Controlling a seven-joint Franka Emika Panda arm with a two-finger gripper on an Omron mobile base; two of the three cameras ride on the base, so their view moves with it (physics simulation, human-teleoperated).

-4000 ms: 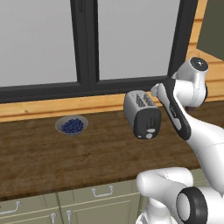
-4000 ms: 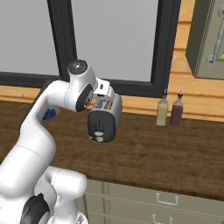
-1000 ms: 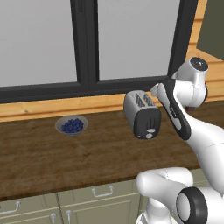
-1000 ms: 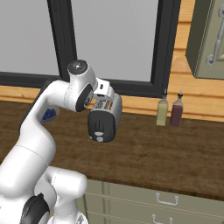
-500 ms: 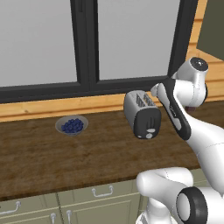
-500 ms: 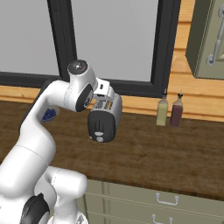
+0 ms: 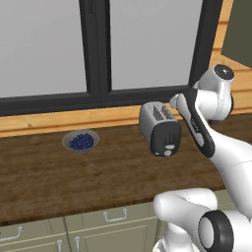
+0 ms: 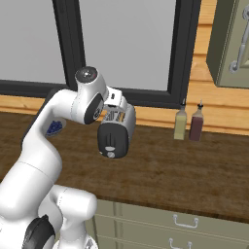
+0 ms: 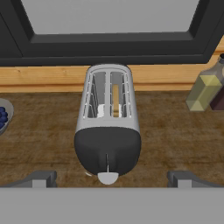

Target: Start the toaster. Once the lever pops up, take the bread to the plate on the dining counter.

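Hand view: gripper [image 9: 111,178] spread wide, holding nothing, hovering above toaster [image 9: 108,131] on dark worktop [image 9: 175,131] by window. Bread [image 9: 115,99] seated in right slot. Lever slot discernible on black end face. Best to drop one fingertip onto slider, press straight down, avoid knob [image 9: 107,177].

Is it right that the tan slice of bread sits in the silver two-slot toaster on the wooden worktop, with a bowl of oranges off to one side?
Not quite. The grey bowl holds blueberries, not oranges, as the left base view shows. The rest stands: the tan slice of bread sits in one slot of the silver two-slot toaster on the wooden worktop, as the hand view shows.
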